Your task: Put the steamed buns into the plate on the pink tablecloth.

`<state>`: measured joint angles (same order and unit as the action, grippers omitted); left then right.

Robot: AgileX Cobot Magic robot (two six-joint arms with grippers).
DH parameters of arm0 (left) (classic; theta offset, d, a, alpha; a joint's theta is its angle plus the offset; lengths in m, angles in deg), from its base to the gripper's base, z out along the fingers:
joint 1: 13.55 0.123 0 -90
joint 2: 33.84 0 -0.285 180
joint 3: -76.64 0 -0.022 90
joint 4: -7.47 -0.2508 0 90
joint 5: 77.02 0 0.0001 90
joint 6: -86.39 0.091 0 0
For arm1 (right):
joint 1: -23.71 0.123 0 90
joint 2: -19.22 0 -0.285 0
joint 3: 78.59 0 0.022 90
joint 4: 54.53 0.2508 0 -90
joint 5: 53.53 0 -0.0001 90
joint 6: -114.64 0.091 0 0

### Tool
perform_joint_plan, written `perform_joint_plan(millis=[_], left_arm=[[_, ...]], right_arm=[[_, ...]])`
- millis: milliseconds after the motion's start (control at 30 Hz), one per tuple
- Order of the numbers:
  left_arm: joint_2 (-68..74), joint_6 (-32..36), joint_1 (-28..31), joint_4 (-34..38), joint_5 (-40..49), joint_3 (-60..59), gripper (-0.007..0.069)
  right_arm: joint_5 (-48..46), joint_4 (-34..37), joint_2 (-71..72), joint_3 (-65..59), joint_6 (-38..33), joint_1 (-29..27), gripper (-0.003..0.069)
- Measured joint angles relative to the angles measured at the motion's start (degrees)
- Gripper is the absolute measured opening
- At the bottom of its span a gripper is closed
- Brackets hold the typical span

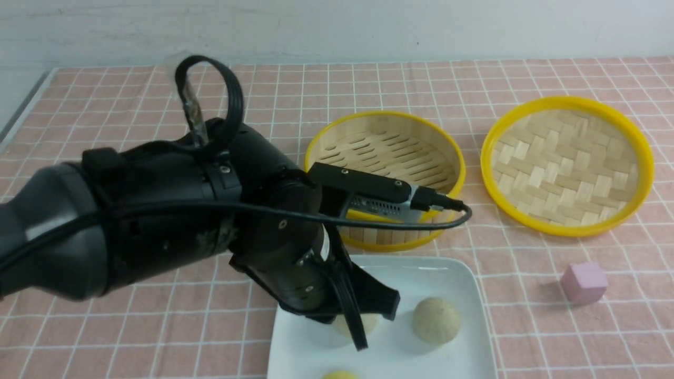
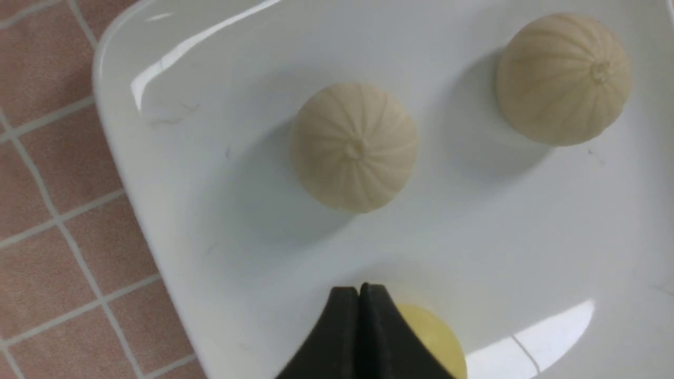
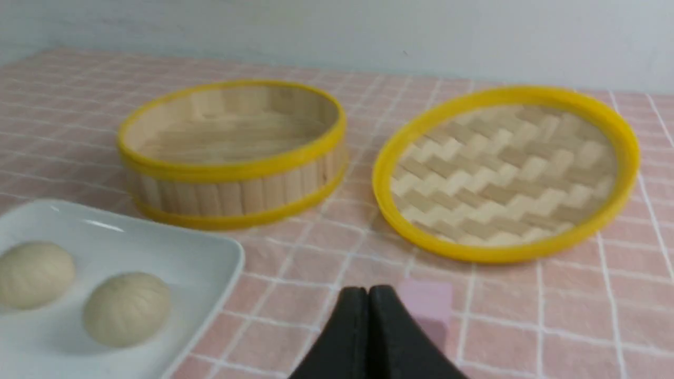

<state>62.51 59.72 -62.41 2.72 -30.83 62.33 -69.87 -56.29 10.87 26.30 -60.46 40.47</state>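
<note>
Buns: three steamed buns lie apart on the white plate, on the pink tablecloth.
Left arm: left gripper hovers over the plate, jaws pressed together, empty; yellow bun closest.
Right arm: right gripper off the plate by the pink cube, jaws together, empty.
Nearer: left.

Three views, one plate
Front view looks down across the counter, plate at lower centre; left wrist camera hangs close above it; right wrist camera looks low, level, from farther off.

Bright even light; soft shadows beside buns; glare streaks on plate; right wrist view slightly blurred.
</note>
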Motion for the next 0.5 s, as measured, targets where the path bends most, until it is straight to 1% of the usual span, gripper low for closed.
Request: perform_joint_plan(millis=[33, 67, 167, 267, 333, 467, 500], left_arm=[[-0.4, 0.0, 0.0, -0.4, -0.1, 0.0, 0.0006], [-0.6, 0.0, 0.0, -0.4, -0.2, 0.0, 0.0006], [-4.8, 0.2, 0.0, -1.2, 0.4, 0.6, 0.0008], [-11.9, 0.2, 0.0, -4.4, 3.3, 1.8, 0.0008], [-13.9, 0.2, 0.0, -5.1, 4.2, 2.0, 0.0008], [-26.9, 0.4, 0.0, -8.4, 13.3, 2.4, 0.0008], [-28.3, 0.4, 0.0, -8.6, 13.8, 2.4, 0.0008]], right_arm=[[-0.8, -0.6, 0.9, -2.1, 0.0, -2.2, 0.0001], [-1.3, -0.7, 0.9, -2.5, 0.0, -2.7, 0.0001], [-4.7, -1.9, 1.1, -3.2, 0.0, -6.7, 0.0004], [-5.8, -2.8, 1.1, -2.9, -0.2, -9.7, 0.0006], [-5.8, -3.0, 1.1, -2.9, -0.2, -10.1, 0.0008], [-6.1, -3.2, 1.1, -2.8, -0.2, -11.3, 0.0013], [-6.1, -3.2, 1.1, -2.8, -0.2, -11.3, 0.0013]])
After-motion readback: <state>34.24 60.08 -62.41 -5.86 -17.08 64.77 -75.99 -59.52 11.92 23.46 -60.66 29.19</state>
